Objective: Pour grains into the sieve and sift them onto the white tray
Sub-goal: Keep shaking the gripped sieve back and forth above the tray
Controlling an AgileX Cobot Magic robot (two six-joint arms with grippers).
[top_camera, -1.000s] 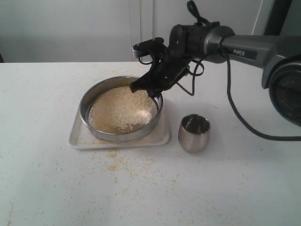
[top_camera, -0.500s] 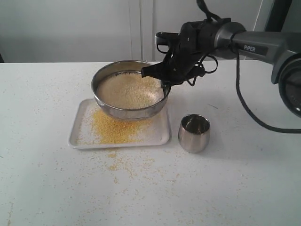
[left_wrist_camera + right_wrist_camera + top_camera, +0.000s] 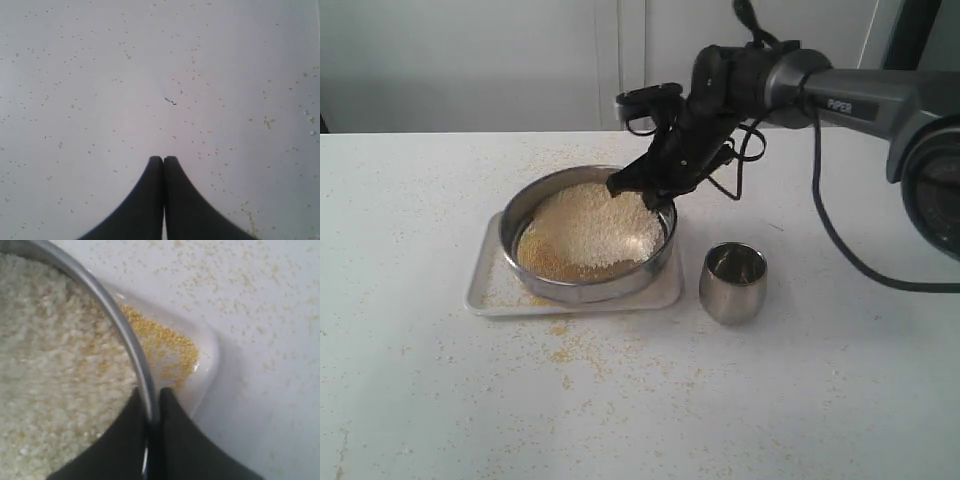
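Sieve point(image 3: 582, 290): shiny steel rim. Cup point(image 3: 732, 285): polished metal, mirror-like. Tray point(image 3: 485, 290): white, smooth, slight gloss. Desk point(image 3: 420, 400): matt white. Grains point(image 3: 595, 225): dry, coarse, matt. Left hand point(image 3: 163, 161), right hand point(image 3: 154, 402): smooth matt black.

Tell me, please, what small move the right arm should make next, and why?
Probably a short sideways shake: the right pincer grips the sieve by its rim, over the tray, and yellow granules show among the whitish grains inside.
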